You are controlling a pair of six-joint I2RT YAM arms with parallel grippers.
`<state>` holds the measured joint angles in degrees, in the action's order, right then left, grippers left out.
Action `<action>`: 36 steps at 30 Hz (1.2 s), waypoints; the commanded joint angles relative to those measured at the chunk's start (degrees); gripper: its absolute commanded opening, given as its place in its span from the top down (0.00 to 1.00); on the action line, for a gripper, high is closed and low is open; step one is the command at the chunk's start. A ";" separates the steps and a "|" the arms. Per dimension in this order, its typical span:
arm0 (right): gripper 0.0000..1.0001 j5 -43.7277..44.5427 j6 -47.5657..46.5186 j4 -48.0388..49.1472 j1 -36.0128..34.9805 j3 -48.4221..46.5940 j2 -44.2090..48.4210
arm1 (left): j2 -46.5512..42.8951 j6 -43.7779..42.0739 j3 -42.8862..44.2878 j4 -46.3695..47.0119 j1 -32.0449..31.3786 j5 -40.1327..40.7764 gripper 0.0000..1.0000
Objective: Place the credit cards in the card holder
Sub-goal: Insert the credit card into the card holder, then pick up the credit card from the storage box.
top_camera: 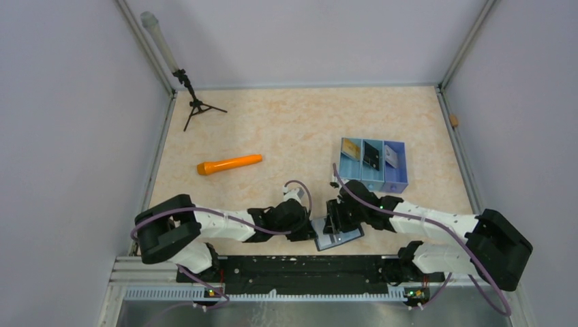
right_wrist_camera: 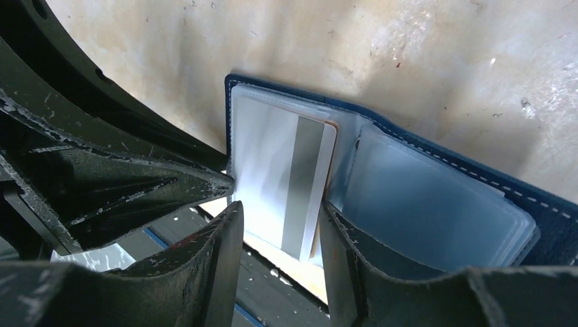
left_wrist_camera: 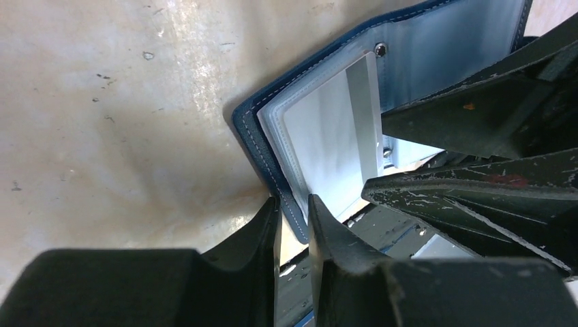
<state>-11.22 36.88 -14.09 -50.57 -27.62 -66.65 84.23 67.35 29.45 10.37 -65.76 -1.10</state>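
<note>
from above, the left gripper [top_camera: 309, 231] and right gripper [top_camera: 335, 221] are meeting over the open card holder [top_camera: 347, 238], with spare credit cards [top_camera: 371, 155] lying in a tray [top_camera: 397, 182] beyond the right one. in the left wrist view, narrow jaws are pinching the holder's navy edge, seemingly anchoring it. in the right wrist view, fingers are straddling the white card [right_wrist_camera: 286, 170] without gripping it, the card already in the holder's pocket.

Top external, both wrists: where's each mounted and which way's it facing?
Top external: above and behind, looking down at the table; left arm and right arm in full, meeting at the wallet.
Left wrist: on the left arm, looking along its jaws, pinched on the wallet's edge.
Right wrist: on the right arm, looking along its jaws, straddling a white card.
Shared: all show the wallet; each wrist view shows the other arm's jaws.
</note>
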 commanded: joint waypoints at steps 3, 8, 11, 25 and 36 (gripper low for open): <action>0.51 0.54 0.93 1.36 -1.31 -2.54 2.05 | -3.48 -2.05 0.34 -4.77 -0.12 5.76 0.70; 0.30 10.31 -0.94 -12.00 0.16 -8.67 7.52 | -9.91 -6.00 1.39 -13.84 1.07 9.75 0.46; 0.25 12.78 -4.81 -17.39 4.57 -12.89 9.74 | -14.00 -9.03 1.62 -17.76 2.94 9.92 0.27; 0.14 13.51 -22.41 -13.46 36.98 -26.39 -3.71 | -25.37 -40.96 22.58 -45.82 26.43 3.46 0.01; 0.20 15.68 -26.80 -7.33 45.28 -33.42 -18.07 | -24.50 -47.20 23.84 -43.99 37.26 -2.18 0.01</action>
<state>4.62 12.53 -25.65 -6.83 -57.12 -82.65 59.75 23.40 53.45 -33.41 -30.41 0.27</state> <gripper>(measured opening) 0.812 0.986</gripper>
